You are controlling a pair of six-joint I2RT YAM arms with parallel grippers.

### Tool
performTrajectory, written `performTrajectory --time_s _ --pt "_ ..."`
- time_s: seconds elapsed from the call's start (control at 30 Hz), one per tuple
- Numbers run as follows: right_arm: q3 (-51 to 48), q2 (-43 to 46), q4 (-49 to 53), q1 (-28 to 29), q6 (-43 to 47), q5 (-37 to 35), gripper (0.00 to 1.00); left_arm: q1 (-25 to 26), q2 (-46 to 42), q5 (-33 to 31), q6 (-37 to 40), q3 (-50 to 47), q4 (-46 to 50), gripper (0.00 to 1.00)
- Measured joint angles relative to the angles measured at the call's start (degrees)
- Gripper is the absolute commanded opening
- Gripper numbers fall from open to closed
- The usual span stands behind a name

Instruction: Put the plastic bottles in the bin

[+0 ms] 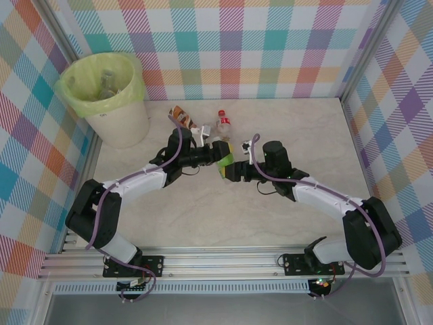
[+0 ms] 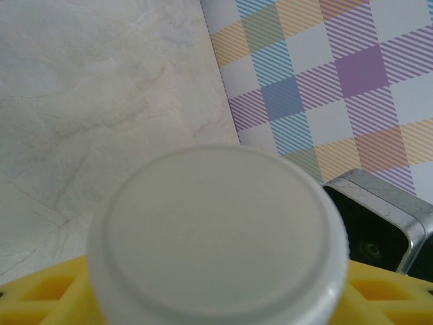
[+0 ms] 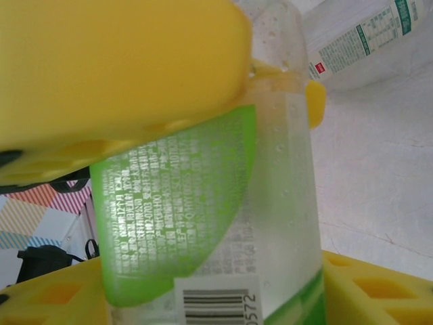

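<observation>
**Mia:** Where is the green bottle (image 1: pixel 224 162)?

**Tom:** In the middle of the desk (image 1: pixel 304 135), up in the air between the two arms. The left fingers (image 3: pixel 122 74) are clamped on its top part. The right fingers (image 3: pixel 372 291) press on both sides lower down, so both look like they are gripping it. In the left wrist view its white cap (image 2: pixel 216 237) is right up against the camera.

**Mia:** What could go wrong?

**Tom:** I think two hands on one bottle is tricky. If both pull, the thin plastic could squash or twist. If both let go at once, it would fall and roll away. It looks smooth too, with little drops inside, so it might slip.

**Mia:** Anything else?

**Tom:** More bottles (image 1: pixel 222 122) lie on the desk just behind the fingers. A swinging arm could knock them and send them rolling.

**Mia:** And the bin (image 1: pixel 125 125)?

**Tom:** It stands in the far left corner, well apart from the green bottle. It has a yellow-green bag (image 1: pixel 71 91) inside, folded over the rim. Some clear bottles are already in there. I cannot count them. The mouth is wide, but letting go too early would drop the bottle on the desk beside it.
</observation>
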State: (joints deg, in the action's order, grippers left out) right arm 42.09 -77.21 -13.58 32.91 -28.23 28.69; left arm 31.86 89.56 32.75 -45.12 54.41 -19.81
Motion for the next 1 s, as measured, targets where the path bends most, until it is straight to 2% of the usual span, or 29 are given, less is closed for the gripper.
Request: performTrajectory --time_s 0.13,0.3,0.47,0.7,0.83,1.0 --pt "0.1 0.2 -0.8 0.1 0.8 -0.2 0.90 -0.1 0.0 -1.7 1.3 1.2 2.3 0.53" --pt "0.2 2.4 0.8 0.1 3.2 -2.9 1.00 -1.2 -1.0 -6.0 3.2 1.8 5.3 0.51" --pt "0.2 6.6 2.8 0.1 5.0 -10.0 1.00 -4.4 -6.7 -13.2 7.2 1.8 12.0 0.50" --pt "-0.3 10.0 4.0 0.1 3.7 -25.4 1.00 -9.3 -17.2 -29.0 15.5 5.8 21.4 0.50" --pt "-2.5 10.6 4.8 0.1 1.1 -33.3 1.00 -10.9 -19.8 -37.5 20.4 8.7 22.9 0.51" --pt "-3.2 10.5 7.7 0.1 -1.2 -38.7 1.00 -12.7 -19.3 -48.0 26.1 11.3 22.2 0.51"
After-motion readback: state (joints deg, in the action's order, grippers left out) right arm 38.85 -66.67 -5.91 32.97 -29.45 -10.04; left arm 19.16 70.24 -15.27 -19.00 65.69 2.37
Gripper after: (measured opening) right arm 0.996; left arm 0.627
